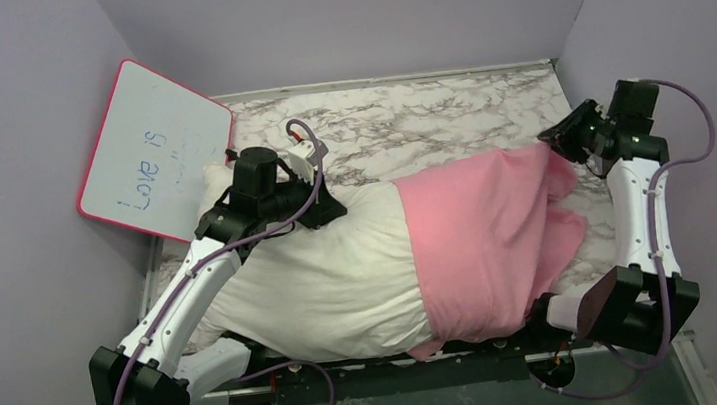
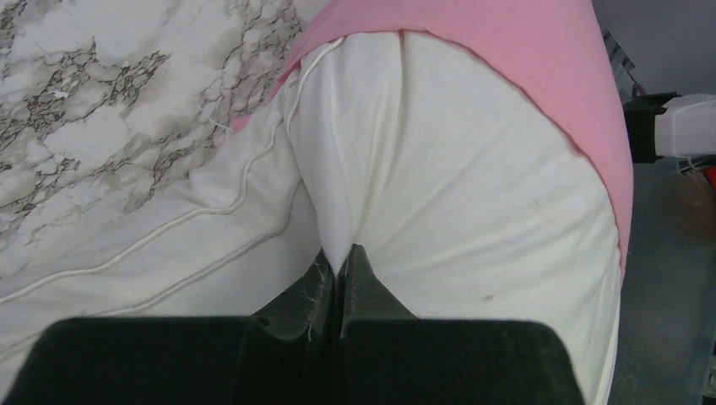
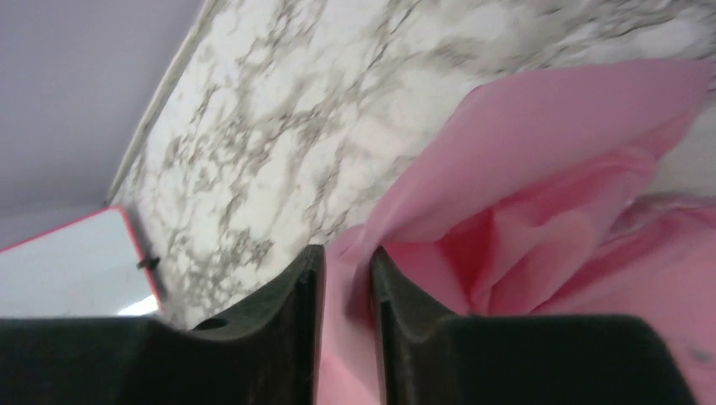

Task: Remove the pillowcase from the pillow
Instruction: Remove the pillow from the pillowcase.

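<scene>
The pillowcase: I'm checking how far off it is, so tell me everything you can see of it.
The pillowcase is thin, plain pink fabric; no pattern shows here. It sheathes only the right part of the white pillow, whose left part lies bare, its open hem crossing the pillow's middle. Its right end is slack, bunched in folds over the marble table. The right gripper is partly open at a fold at the far corner. The left gripper pinches the pillow, not the pillowcase.
</scene>
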Available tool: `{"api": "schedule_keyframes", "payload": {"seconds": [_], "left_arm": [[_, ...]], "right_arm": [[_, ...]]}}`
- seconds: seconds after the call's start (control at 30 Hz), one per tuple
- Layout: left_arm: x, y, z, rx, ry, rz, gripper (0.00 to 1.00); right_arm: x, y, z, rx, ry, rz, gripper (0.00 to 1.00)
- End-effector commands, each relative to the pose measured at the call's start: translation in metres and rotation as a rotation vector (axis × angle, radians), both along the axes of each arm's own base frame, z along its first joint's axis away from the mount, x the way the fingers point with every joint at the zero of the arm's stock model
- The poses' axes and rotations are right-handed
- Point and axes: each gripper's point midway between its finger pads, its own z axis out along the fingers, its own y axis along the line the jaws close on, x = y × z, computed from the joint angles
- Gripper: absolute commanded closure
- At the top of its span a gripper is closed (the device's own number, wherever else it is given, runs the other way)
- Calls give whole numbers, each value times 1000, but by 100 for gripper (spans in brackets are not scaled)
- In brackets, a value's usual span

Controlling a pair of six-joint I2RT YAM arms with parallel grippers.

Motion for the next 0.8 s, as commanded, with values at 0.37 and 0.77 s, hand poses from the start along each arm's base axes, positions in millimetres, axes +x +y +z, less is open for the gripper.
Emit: {"api": "schedule_keyframes", "payload": {"seconds": [0.37, 0.77], "left_arm": [[-10, 8, -11, 18, 116, 53, 100], [-14, 9, -7, -7, 123, 62, 100]], "right_arm": [[-41, 104, 4, 284, -105, 461, 21], [-9, 137, -45, 335, 70, 388, 29]]}}
